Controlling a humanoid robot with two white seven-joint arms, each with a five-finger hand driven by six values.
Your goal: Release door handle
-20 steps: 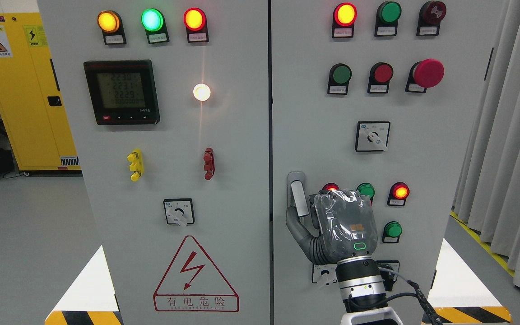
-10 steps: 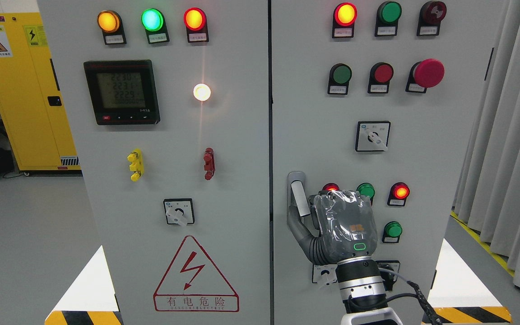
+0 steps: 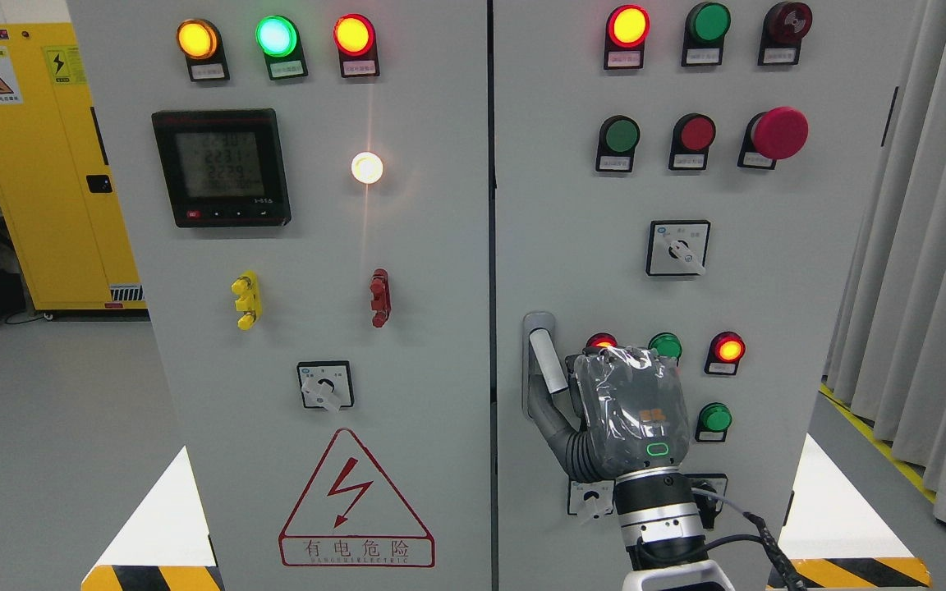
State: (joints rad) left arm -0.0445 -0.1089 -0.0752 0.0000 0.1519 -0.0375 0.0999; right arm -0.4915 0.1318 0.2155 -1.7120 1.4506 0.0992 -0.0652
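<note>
The grey door handle is a lever in a recessed plate on the left edge of the cabinet's right door. Its lower end tilts out to the right. My right hand, wrapped in clear plastic, comes up from the bottom edge and is shut on the lever's lower end. The thumb hooks under and to the left of the lever. The back of the hand hides the other fingers. My left arm does not show.
Small red and green lamps sit just right of the hand, with a rotary switch above and a red mushroom button higher up. The left door carries a meter. A grey curtain hangs right; a yellow cabinet stands left.
The hand has shifted slightly right and down, and the lever's lower end has swung out to the right with it. The thumb stays under the lever.
</note>
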